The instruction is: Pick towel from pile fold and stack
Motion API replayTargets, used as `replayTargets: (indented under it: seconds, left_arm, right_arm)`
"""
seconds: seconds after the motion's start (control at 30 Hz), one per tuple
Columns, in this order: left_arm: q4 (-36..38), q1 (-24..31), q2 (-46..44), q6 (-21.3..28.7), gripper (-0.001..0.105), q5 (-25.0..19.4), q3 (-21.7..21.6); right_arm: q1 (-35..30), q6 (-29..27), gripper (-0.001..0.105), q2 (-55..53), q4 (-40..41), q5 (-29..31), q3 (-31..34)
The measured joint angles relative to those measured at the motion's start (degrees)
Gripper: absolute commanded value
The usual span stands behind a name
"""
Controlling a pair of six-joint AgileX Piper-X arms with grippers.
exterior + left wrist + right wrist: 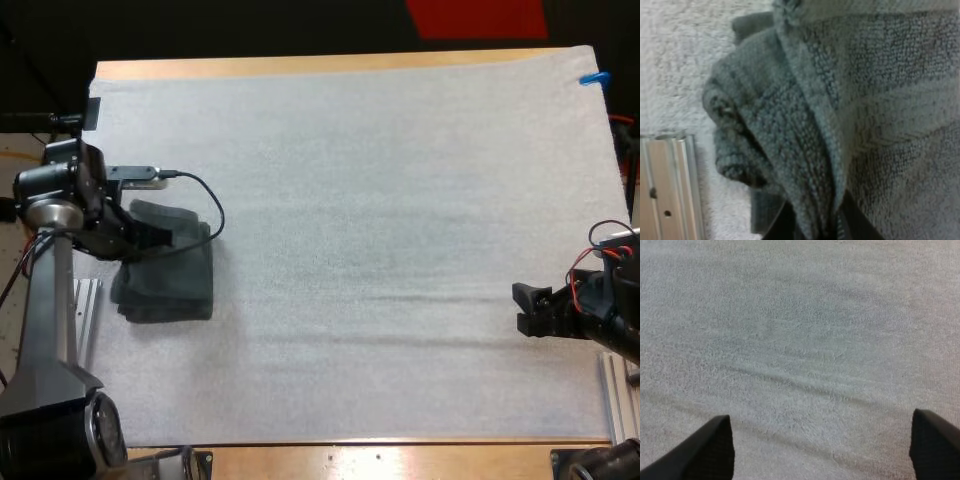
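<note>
The left gripper (150, 237), two black fingers, pinches a fold of the dark grey-green terry towel (170, 285) lying at the left of the white fibrous mat (380, 200), presumably to fold or settle it. The right gripper (530, 310) hangs wide open over bare mat at the right, clear of the work. The left arm (50, 300) hides part of the towel's left edge; its layer count is unclear.

Wooden table (300, 66), white mat (400, 250) over it; dark towels (175, 290) at mat's left.
</note>
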Motion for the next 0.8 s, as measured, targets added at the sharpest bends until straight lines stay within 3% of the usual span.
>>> replayTargets:
  seconds: [0.23,0.5,0.57,0.8]
  left_arm:
    - [0.04,0.76,2.20,0.89,0.002,0.92,0.06]
    - [0.40,0.76,4.85,0.57,0.041,-0.75,0.06]
    - [0.40,0.76,4.85,0.27,0.045,-2.50,0.06]
    - [2.39,0.76,4.85,0.10,0.046,-8.33,-3.15]
  right_arm:
    - [0.00,0.00,0.070,0.00,0.00,0.00,0.00]
    - [0.00,0.00,0.070,0.00,0.00,0.00,0.00]
    - [0.00,0.00,0.070,0.00,0.00,0.00,0.00]
    - [0.00,0.00,0.070,0.00,0.00,0.00,0.00]
